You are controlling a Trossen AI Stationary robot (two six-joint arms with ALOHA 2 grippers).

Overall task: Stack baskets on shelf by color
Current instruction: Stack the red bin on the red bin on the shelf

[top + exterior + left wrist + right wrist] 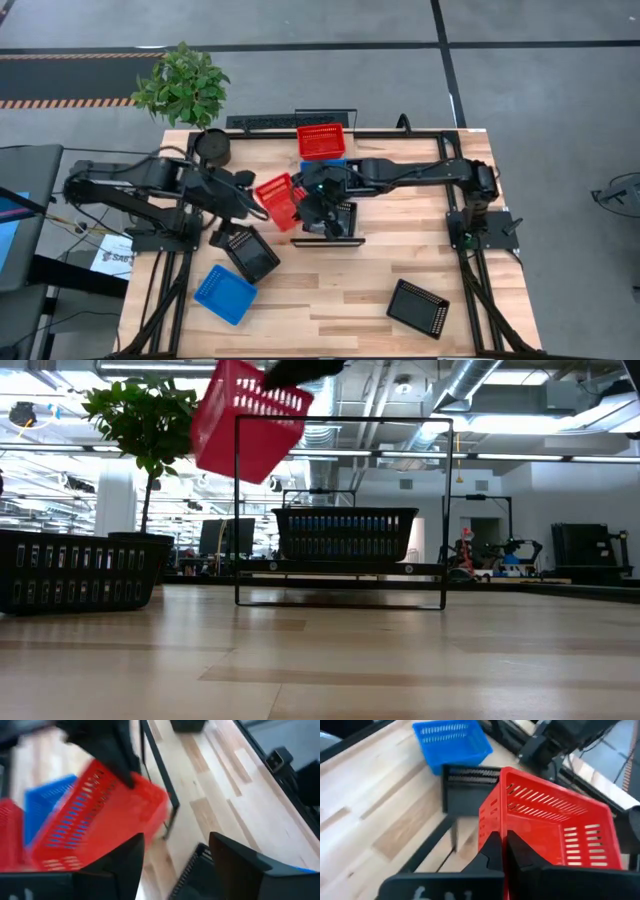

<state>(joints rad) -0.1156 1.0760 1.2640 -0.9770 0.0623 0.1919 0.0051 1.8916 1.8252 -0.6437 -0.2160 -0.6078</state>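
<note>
While lifted and tilted above the shelf (pixel 330 238), empty red basket (pixel 279 199) pinched at rim by right gripper (pixel 504 851); left gripper (pixel 175 865) released alongside

Wood-plank tabletop (pixel 330 290) w/ baskets, a pot, a shelf frame.
We see a blue basket (pixel 225 294) near the front left, a black basket (pixel 250 253) just behind it, another black basket (pixel 418 308) front right, round black pot (pixel 211 148) at back left, shelf (pixel 330 236) mid-table.
</note>
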